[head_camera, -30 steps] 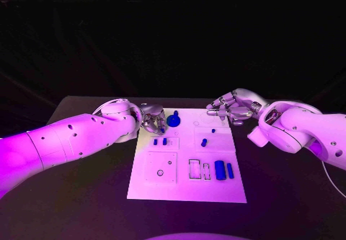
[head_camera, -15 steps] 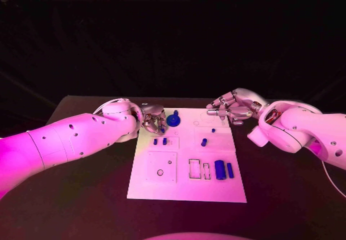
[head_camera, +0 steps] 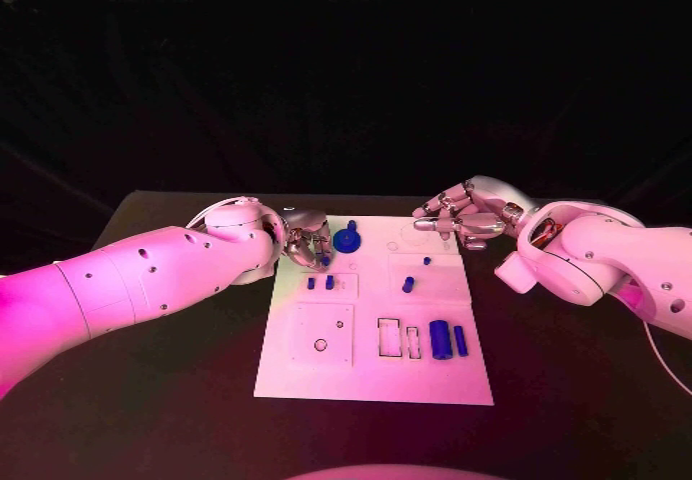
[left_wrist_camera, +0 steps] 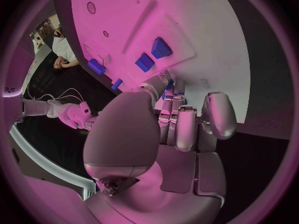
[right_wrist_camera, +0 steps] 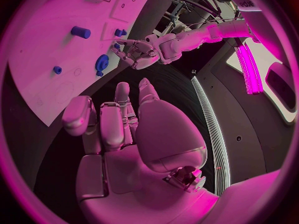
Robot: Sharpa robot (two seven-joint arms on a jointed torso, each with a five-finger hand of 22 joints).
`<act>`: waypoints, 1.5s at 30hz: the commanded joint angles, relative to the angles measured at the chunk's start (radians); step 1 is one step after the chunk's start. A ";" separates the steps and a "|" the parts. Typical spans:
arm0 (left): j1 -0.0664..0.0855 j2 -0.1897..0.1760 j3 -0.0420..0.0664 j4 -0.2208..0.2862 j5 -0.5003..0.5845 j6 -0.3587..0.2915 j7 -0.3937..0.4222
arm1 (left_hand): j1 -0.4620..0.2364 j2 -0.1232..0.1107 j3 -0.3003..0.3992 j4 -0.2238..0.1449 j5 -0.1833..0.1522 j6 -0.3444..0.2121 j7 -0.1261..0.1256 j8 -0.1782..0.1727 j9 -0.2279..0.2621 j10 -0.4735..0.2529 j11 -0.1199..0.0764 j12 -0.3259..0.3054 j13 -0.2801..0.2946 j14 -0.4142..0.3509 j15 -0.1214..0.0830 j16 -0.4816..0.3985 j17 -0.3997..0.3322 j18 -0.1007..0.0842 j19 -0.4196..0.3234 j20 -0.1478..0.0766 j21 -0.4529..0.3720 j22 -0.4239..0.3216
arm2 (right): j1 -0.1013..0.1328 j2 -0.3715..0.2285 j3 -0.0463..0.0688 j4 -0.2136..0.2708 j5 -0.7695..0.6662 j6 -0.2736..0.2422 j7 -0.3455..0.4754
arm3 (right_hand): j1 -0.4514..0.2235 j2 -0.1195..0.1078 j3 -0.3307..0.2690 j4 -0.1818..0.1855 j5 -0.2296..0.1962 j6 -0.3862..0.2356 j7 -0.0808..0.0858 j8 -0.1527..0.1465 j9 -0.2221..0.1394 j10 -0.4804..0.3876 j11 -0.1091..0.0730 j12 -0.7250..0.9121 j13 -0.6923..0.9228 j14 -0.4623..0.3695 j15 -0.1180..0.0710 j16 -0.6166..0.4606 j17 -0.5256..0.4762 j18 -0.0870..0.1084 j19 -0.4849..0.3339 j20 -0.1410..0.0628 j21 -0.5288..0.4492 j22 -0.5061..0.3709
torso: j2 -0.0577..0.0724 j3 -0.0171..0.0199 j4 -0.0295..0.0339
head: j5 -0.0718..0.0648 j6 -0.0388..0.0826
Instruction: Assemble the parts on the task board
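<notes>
The white task board [head_camera: 372, 370] lies in the middle of the black table. My left hand [head_camera: 304, 243] hovers over its far left corner with fingers curled, beside a round blue part [head_camera: 348, 240]. In the left wrist view a small blue part [left_wrist_camera: 168, 86] shows pinched between thumb and fingers [left_wrist_camera: 184, 127]. Two short blue parts [head_camera: 319, 283] stand just below that hand, and they also appear as blue blocks [left_wrist_camera: 153, 55] in the wrist view. My right hand [head_camera: 462, 220] hangs over the far right corner, loosely curled and holding nothing. The board [right_wrist_camera: 62, 59] and my left hand [right_wrist_camera: 140, 52] appear in the right wrist view.
Two long blue parts [head_camera: 449, 340] lie at the board's near right beside narrow slots [head_camera: 397, 338]. A blue peg [head_camera: 408, 285] and a smaller one [head_camera: 426, 262] stand mid-board. A square plate with a ring [head_camera: 322, 337] sits near left. Bare black table [head_camera: 173, 400] flanks the board.
</notes>
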 commanded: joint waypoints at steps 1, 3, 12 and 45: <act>0.000 0.000 0.000 0.002 -0.005 0.008 -0.010 | -0.014 -0.007 0.009 0.000 -0.003 -0.037 0.011 -0.007 -0.006 -0.020 0.009 -0.012 -0.005 0.013 0.013 -0.004 -0.005 0.000 -0.007 0.008 -0.020 0.018 | -0.001 0.001 0.000 0.000 -0.004 0.008 0.010 | 0.010 0.004 -0.003 0.000 0.006 -0.007 -0.002 0.003 0.001 -0.011 -0.001 0.002 -0.003 0.014 0.003 -0.005 -0.003 0.020 -0.010 0.001 -0.007 -0.007 | 0.000 0.0004 -0.0005 | 0.001 0.002; 0.000 -0.001 0.000 0.002 -0.005 0.005 -0.010 | -0.015 -0.009 0.011 -0.002 -0.003 -0.045 0.013 -0.006 -0.007 -0.027 0.012 -0.016 -0.007 0.013 0.016 -0.005 -0.007 0.002 -0.010 0.011 -0.029 0.013 | -0.001 0.001 0.000 0.000 -0.004 0.008 0.009 | 0.011 0.004 -0.004 0.000 0.006 -0.009 -0.002 0.003 0.001 -0.015 0.000 -0.001 -0.005 0.014 0.004 -0.006 -0.003 0.021 -0.012 0.001 -0.009 -0.009 | 0.000 0.0003 -0.0007 | 0.001 0.002; 0.000 -0.005 0.001 0.001 -0.005 -0.005 -0.008 | -0.016 -0.010 0.013 -0.002 -0.003 -0.050 0.015 -0.005 -0.007 -0.031 0.014 -0.017 -0.008 0.013 0.018 -0.004 -0.007 0.002 -0.011 0.014 -0.031 0.012 | -0.001 0.000 0.000 -0.002 -0.004 0.006 0.008 | 0.013 0.005 -0.006 0.001 0.006 -0.011 -0.001 0.003 0.001 -0.020 0.000 -0.005 -0.010 0.013 0.004 -0.007 -0.003 0.021 -0.012 0.001 -0.009 -0.010 | 0.000 0.0000 0.0004 | -0.001 0.002; 0.000 -0.242 0.015 0.239 1.249 -0.319 0.285 | -0.029 0.027 0.087 -0.012 -0.004 -0.022 0.012 0.028 0.003 -0.013 0.008 0.022 -0.010 -0.155 0.013 -0.305 -0.449 0.091 -0.198 0.015 -0.549 -0.296 | -0.044 0.054 0.000 -0.082 -0.798 -0.001 -0.160 | 0.221 0.006 0.063 -0.097 -0.057 0.115 -0.013 -0.010 -0.002 0.061 0.006 -0.637 -0.538 0.005 0.004 -0.156 -0.139 0.034 -0.028 -0.001 -0.084 -0.101 | -0.001 -0.0030 0.0003 | -0.028 0.028</act>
